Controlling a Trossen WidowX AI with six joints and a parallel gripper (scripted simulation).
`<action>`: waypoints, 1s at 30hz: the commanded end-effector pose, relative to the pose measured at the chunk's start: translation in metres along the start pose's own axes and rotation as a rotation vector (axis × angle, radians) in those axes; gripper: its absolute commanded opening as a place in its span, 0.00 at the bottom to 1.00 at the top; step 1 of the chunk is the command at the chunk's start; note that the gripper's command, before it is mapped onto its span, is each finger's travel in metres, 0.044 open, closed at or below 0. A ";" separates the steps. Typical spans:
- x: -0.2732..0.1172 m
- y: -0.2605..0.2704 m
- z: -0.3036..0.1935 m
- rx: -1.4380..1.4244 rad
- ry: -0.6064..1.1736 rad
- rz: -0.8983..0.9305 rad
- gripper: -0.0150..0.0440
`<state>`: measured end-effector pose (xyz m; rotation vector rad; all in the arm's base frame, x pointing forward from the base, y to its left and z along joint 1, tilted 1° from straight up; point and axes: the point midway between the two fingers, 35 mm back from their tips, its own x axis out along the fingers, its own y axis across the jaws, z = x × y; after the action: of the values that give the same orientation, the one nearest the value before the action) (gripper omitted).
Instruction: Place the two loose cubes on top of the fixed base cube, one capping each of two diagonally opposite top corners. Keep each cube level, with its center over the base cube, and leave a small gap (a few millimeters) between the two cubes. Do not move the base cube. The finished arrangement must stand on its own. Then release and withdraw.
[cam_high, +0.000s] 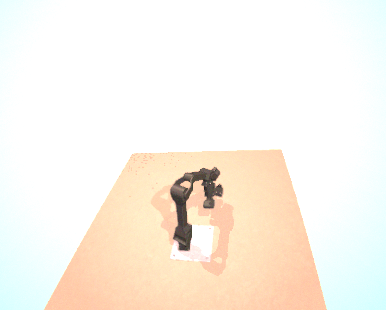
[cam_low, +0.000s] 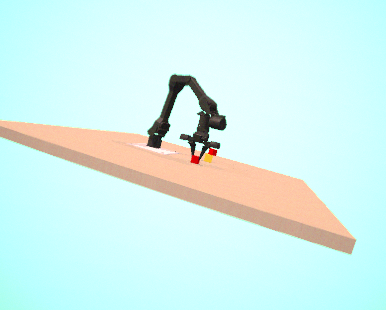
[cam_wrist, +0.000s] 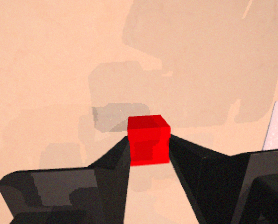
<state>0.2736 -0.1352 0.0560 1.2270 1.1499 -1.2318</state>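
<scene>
So the red cube (cam_wrist: 148, 139) is sitting on the surface (cam_low: 260, 195), pinched between both fingers of the gripper (cam_low: 198, 156), which has clamped onto it. Just beside it, the yellow base cube (cam_low: 208, 158) has the other red cube (cam_low: 213, 151) on top.

The arm (cam_low: 172, 102) arches up from its base and bends down, wrist vertical. Its pincer (cam_low: 199, 152) points straight down, fingers closed on a red cube (cam_wrist: 148, 139)
</scene>
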 end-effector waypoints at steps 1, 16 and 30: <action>-0.002 0.000 0.001 0.000 0.001 -0.007 0.43; -0.048 0.006 0.003 0.000 0.000 -0.006 0.43; -0.093 0.003 0.001 0.000 0.001 -0.006 0.43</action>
<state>0.2764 -0.1346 0.1383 1.2224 1.1652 -1.2353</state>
